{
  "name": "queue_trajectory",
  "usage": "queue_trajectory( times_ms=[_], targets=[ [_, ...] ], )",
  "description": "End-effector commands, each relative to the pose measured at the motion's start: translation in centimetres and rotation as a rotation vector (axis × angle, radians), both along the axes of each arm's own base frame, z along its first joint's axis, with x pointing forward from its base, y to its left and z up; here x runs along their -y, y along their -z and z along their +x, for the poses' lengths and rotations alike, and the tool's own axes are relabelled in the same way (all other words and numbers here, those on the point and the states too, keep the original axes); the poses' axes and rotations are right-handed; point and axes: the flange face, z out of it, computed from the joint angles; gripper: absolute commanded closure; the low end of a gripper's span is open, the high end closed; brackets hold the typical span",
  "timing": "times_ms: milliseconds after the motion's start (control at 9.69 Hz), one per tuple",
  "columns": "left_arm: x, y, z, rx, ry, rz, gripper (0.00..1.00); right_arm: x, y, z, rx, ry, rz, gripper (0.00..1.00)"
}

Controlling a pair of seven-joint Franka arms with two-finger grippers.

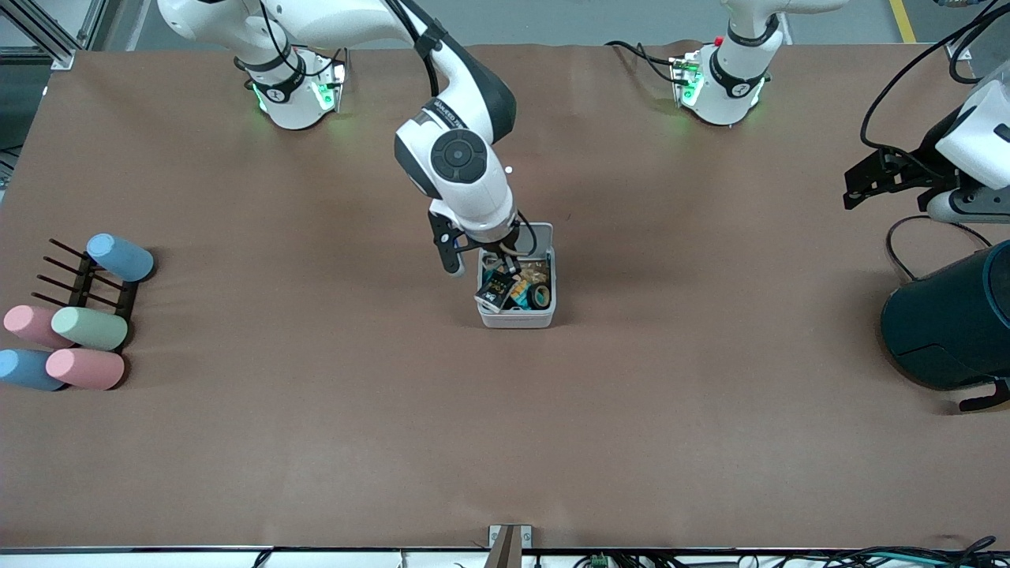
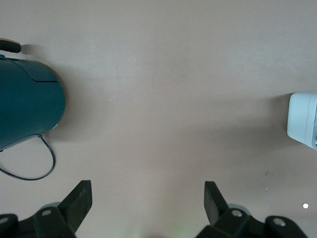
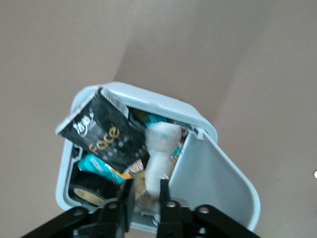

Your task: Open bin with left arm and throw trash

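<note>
The white bin (image 1: 517, 317) stands mid-table with its lid (image 1: 541, 237) swung up and open. Inside lie the black shiny wrapper (image 1: 495, 290), the black tape ring (image 1: 540, 296) and other scraps. My right gripper (image 1: 505, 264) hangs over the open bin, its fingers narrowly set around a white crumpled piece of trash. The right wrist view shows the wrapper (image 3: 106, 134), the tape ring (image 3: 86, 193) and the lid (image 3: 213, 188). My left gripper (image 1: 860, 185) waits open and empty over the table at the left arm's end (image 2: 148, 198). A corner of the bin (image 2: 303, 119) shows in the left wrist view.
A large dark teal round container (image 1: 947, 323) lies at the left arm's end, also in the left wrist view (image 2: 27, 106), with a thin black cable beside it. Several pastel cylinders (image 1: 87, 327) and a black rack (image 1: 83, 284) sit at the right arm's end.
</note>
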Motion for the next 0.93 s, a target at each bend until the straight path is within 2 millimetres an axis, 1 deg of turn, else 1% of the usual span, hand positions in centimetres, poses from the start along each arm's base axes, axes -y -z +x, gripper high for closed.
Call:
queue_trajectory(
  times_ms=[0, 103, 206, 413, 516, 619, 722, 825],
  targets=[
    [-0.1, -0.5, 0.4, 0.015, 0.001, 0.008, 0.0, 1.5, -1.9, 2.7, 0.019, 0.046, 0.026, 0.41],
    [-0.1, -0.2, 0.5, 0.011, 0.0, 0.008, 0.0, 1.6, -2.9, 3.0, 0.031, 0.047, 0.033, 0.41],
    [-0.2, -0.1, 0.6, 0.009, -0.002, 0.009, 0.0, 2.7, -3.7, 3.7, 0.037, 0.038, 0.034, 0.41],
    [-0.1, -0.1, 0.6, 0.009, 0.001, 0.007, 0.0, 8.9, -8.8, 6.0, 0.027, -0.033, 0.024, 0.41],
    [-0.2, -0.1, 0.6, 0.009, 0.006, 0.007, 0.0, 13.8, -10.6, 7.6, -0.002, -0.088, 0.011, 0.41],
    [-0.2, -0.1, 0.6, 0.009, 0.011, 0.007, 0.0, 18.0, -11.8, 8.5, -0.028, -0.163, 0.001, 0.42],
    [-0.2, 0.1, 0.7, 0.004, 0.011, 0.007, 0.0, 23.2, -13.3, 9.3, -0.061, -0.239, -0.002, 0.42],
    [-0.2, 0.1, 0.7, 0.004, 0.012, 0.006, 0.0, 28.0, -15.0, 9.6, -0.078, -0.319, 0.007, 0.42]
  ],
)
